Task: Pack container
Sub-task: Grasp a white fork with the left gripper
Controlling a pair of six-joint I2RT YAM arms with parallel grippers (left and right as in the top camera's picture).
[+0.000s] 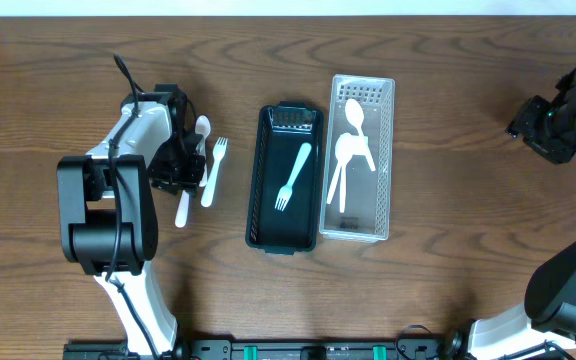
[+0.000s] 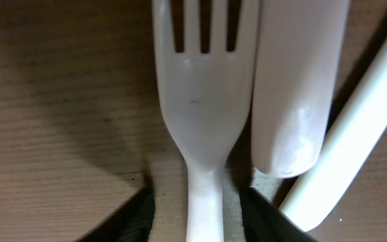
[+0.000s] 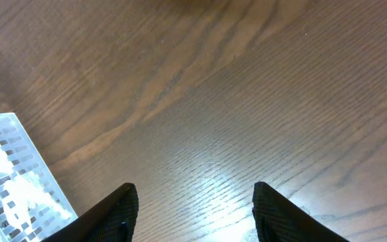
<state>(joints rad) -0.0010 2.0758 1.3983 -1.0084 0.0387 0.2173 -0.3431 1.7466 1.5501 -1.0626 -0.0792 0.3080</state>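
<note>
Overhead view: loose fork [image 1: 213, 172] lies on the desk [image 1: 448, 280], left of the black tray [image 1: 258, 200]. Left hand [image 2: 195, 205] released, fingers straddling the fork handle. Right hand [image 3: 193, 208] released, far right of the tray.

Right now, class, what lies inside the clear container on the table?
Only white spoons lie in the clear container, overlapping, with their bowls toward its perforated end. At least two show; where they overlap, the exact count is hidden.
</note>
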